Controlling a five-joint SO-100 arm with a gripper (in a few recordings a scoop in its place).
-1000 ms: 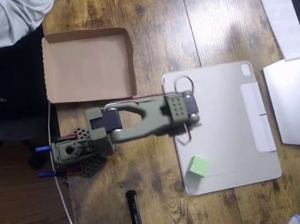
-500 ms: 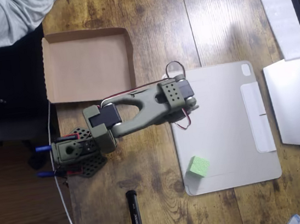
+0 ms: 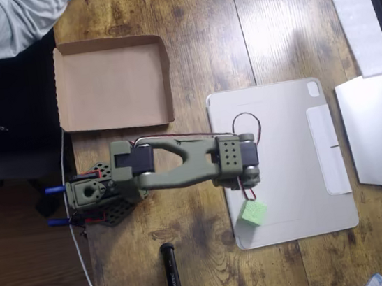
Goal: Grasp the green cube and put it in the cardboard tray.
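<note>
The green cube [image 3: 253, 212] lies on the lower left part of a flat grey pad [image 3: 289, 137], tilted a little. The olive-green arm reaches right from its base [image 3: 92, 196], and its gripper [image 3: 245, 172] hangs over the pad's left edge, just above the cube in the picture and apart from it. The wrist body hides the fingers, so I cannot see how they stand. The cardboard tray [image 3: 68, 89] sits at the upper left with nothing in it, well away from cube and gripper.
A black cylinder [image 3: 172, 279] lies at the bottom edge below the arm. A person's grey sleeve [image 3: 6, 23] fills the top left corner. White flat items [image 3: 380, 132] and a screen edge line the right side. A white cable [image 3: 84, 270] runs down from the base.
The arm swung its wrist from the pad's upper left corner down toward the cube. The cube and the tray stayed put.
</note>
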